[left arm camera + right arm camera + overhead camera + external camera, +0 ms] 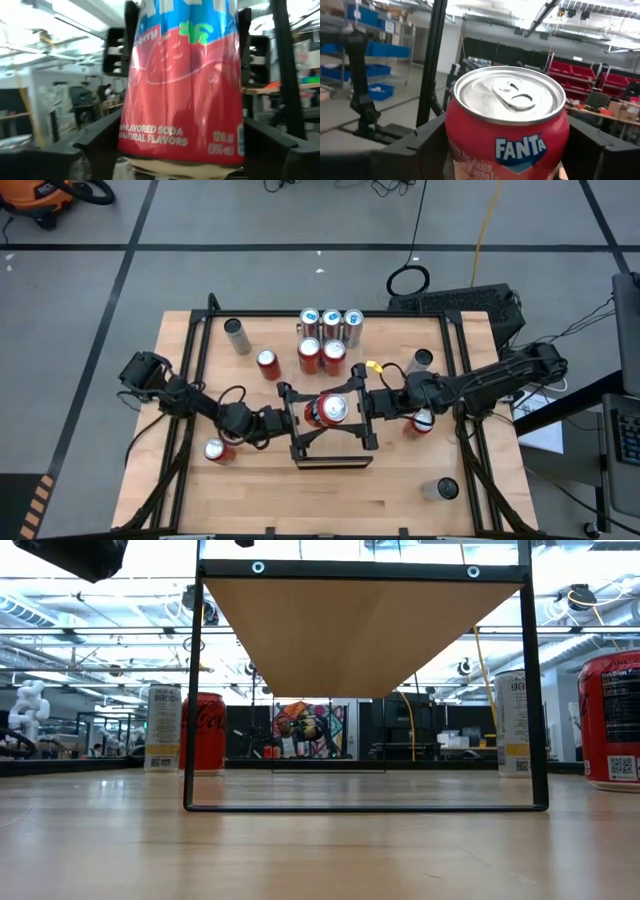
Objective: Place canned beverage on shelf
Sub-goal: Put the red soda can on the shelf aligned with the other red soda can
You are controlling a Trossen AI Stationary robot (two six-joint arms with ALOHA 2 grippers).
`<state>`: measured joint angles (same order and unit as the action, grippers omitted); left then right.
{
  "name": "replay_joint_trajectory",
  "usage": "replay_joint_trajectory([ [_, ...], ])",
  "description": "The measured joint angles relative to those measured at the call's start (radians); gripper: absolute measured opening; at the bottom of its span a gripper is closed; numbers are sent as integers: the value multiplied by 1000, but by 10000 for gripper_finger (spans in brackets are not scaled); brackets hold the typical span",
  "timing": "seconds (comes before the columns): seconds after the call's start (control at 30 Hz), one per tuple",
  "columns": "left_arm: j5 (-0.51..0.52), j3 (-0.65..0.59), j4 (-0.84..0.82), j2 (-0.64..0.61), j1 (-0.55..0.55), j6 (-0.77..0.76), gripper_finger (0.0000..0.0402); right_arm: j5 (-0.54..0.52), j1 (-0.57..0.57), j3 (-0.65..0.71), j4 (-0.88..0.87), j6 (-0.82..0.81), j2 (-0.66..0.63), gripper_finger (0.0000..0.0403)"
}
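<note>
A red Fanta can (333,408) with a silver top is held tilted over the near end of the shelf (333,446), a pale wood panel on black legs whose underside fills the low view (360,630). My right gripper (352,410) reaches in from the table's right and is shut on the can (507,125). My left gripper (312,416) reaches in from the table's left, open, with a finger close along each side of the can (182,90). Whether the can's bottom rests on the shelf does not show. My right gripper pinches the can's round wall (451,145) between its two fingers, a little below the top rim. The fingers come roughly level from the table's right side. The can is tilted, top to the right.
Several cans (328,340) stand on the shelf's far end. Loose cans (217,450) stand on the table at the far left (238,335), (268,364), by the left arm, and on the right (422,360), (440,488). The shelf's black legs (190,690) frame the low view.
</note>
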<state>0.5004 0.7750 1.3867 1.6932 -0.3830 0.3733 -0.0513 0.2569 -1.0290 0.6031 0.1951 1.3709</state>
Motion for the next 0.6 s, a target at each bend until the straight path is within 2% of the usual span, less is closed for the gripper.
replay_joint_trajectory([
  [0.17,154,0,6,-5,-37,38,393,-5,-1,0,-101,-10,-48,278],
  [0.43,290,0,5,-37,-99,106,393,-5,-1,1,-229,-15,-111,278],
  [0.6,302,0,-16,-46,-106,105,393,-1,-2,1,-246,-18,-119,277],
])
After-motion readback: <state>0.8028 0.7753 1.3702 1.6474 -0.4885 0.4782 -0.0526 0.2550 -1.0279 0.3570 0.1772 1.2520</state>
